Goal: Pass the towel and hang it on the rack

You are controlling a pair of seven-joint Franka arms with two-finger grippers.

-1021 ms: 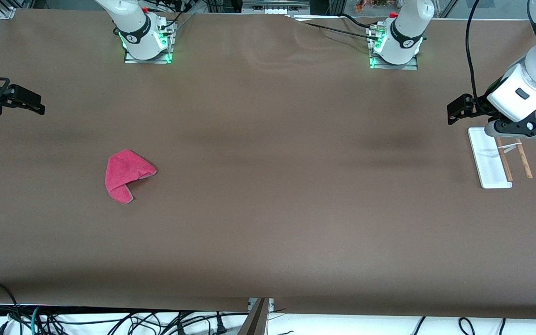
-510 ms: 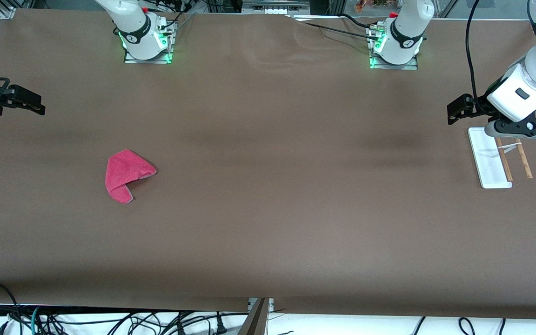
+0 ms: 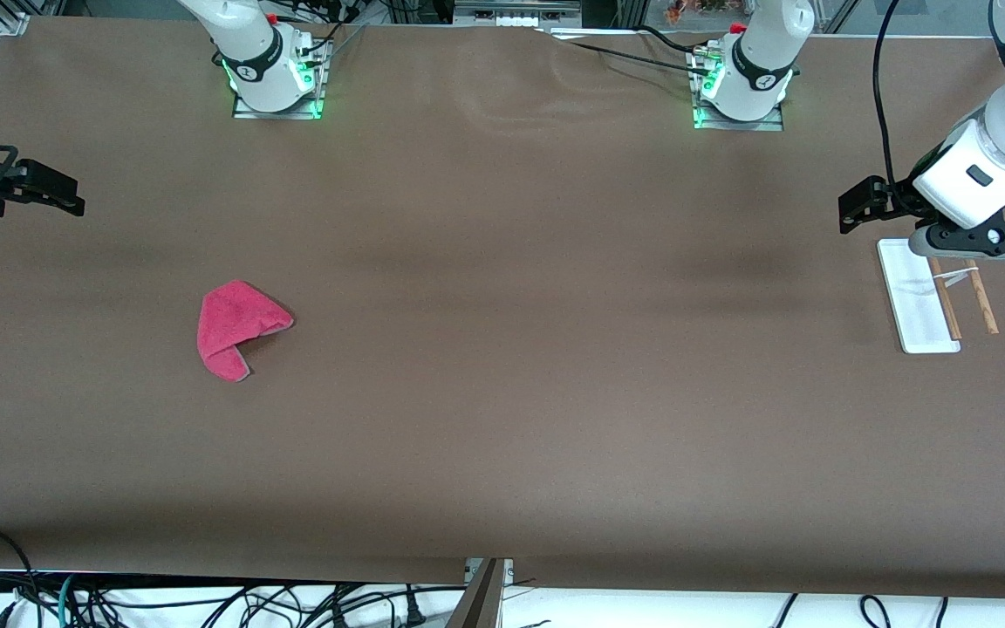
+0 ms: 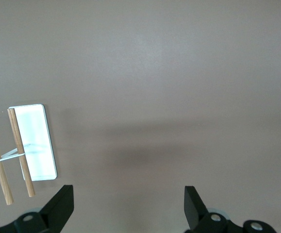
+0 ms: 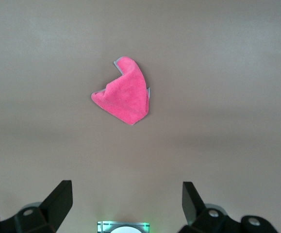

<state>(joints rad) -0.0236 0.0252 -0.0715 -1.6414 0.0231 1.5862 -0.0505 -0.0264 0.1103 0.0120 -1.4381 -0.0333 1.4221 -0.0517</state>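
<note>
The towel (image 3: 236,327) is seen lying folded and crumpled on the brown table (image 3: 502,436), toward the right arm's end, as the task thing nearest to the front camera. Its shape is roughly that of a bent wedge: one lobe is pointed toward the front camera, and a blunt corner is turned toward the middle of the table. No single clear long axis can be made out. In the right wrist view the towel (image 5: 123,92) is shown lying flat, well apart from that gripper's fingertips (image 5: 62,196).

The rack (image 3: 921,301) is found at about the same depth, slightly farther from the front camera, at the left arm's end of the table. Its white base is laid with the long axis running from near to far, and the two brown rods (image 3: 965,296) are aligned nearly parallel to that axis, joined by a white tie.

The left gripper (image 3: 856,209) is held over the table just beside the rack's farther end, with its fingers set wide apart and nothing between them.

The right gripper (image 3: 53,192) is held over the table's edge at the right arm's end, likewise spread wide and empty.
</note>
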